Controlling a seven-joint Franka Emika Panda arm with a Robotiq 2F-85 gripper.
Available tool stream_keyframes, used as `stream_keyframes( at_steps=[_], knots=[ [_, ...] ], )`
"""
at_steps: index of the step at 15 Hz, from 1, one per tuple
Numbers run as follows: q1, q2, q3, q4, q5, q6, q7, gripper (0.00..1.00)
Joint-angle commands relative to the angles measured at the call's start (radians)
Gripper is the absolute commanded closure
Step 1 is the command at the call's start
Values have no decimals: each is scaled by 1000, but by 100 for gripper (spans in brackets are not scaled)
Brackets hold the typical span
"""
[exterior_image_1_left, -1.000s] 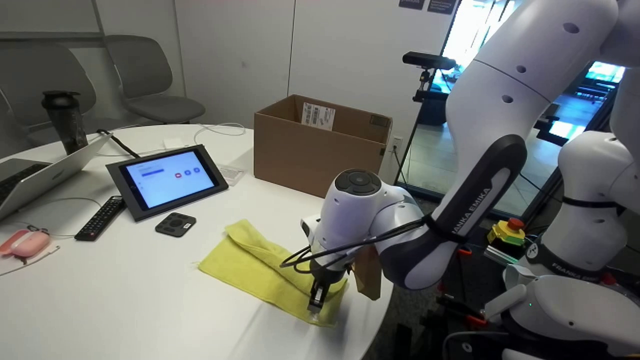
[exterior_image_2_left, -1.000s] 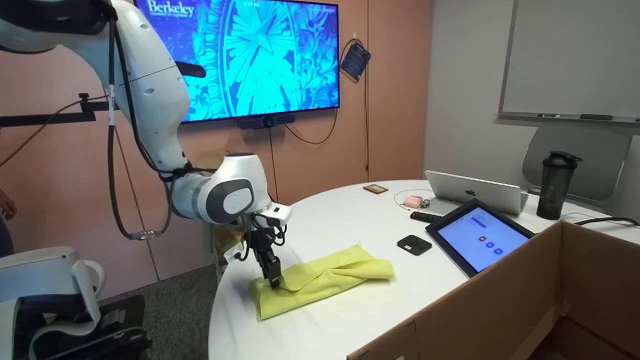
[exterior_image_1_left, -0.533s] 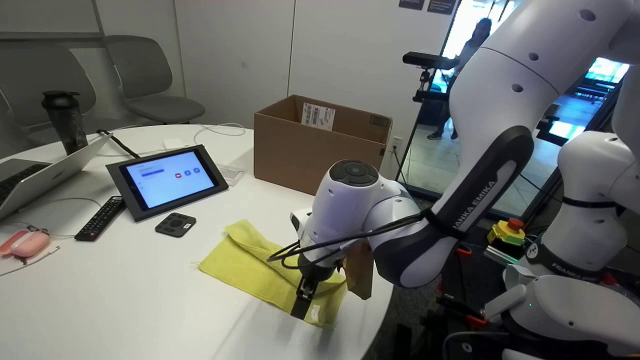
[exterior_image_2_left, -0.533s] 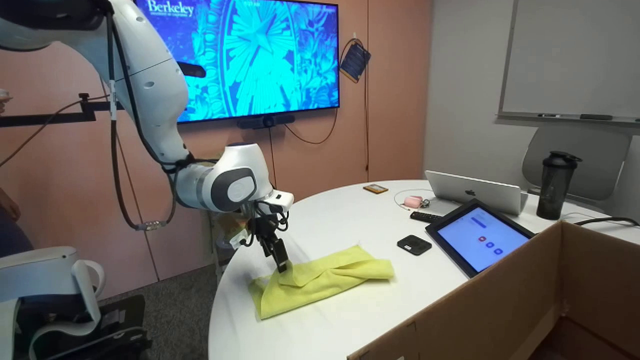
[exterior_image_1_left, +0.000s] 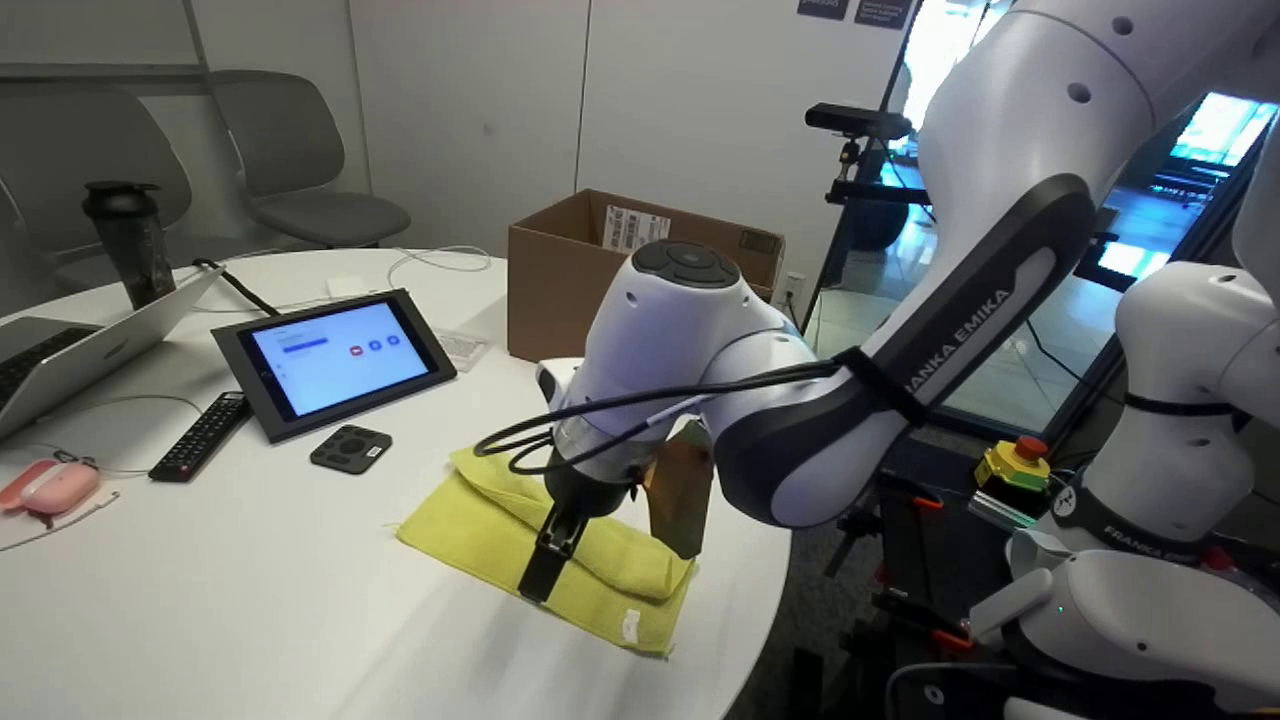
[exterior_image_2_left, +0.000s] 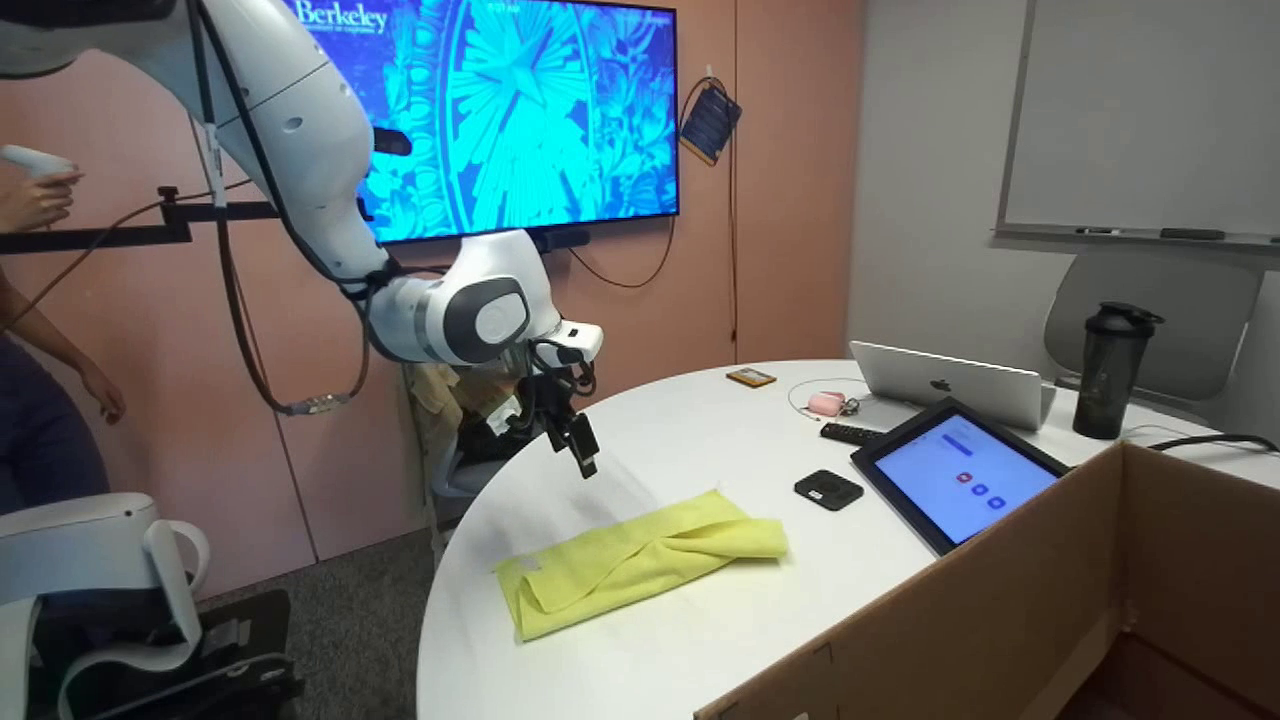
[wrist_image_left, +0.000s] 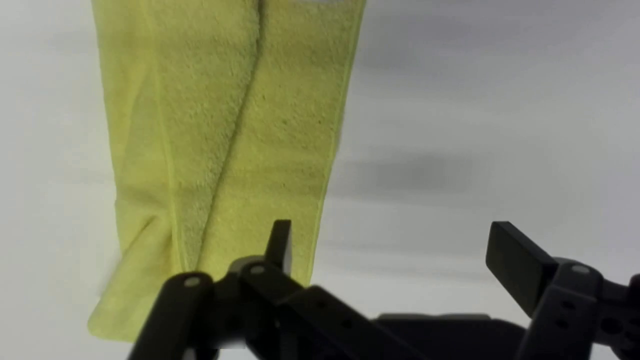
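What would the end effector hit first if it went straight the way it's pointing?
Most likely the white tabletop beside the yellow cloth: in the wrist view the open end effector faces it, though one finger may catch the cloth's edge first; depth is unclear.

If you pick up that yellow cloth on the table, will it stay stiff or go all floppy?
The yellow cloth would probably go floppy and droop, since it lies in loose folds on the table. It's likely light, as its edges look thin. Its fuzzy surface in the wrist view suggests it wouldn't be very slippery to hold.
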Motion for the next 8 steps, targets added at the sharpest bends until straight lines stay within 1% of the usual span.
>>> stream_keyframes(
  at_steps=[1,4,5,8],
  knots=[
    [-12,46,-7,138,-45,-57,51,0],
    [-31,127,-25,263,-73,-97,73,0],
    [-59,165,-16,313,-65,-118,57,0],
    [-109,259,-11,426,-60,-159,46,0]
  ],
)
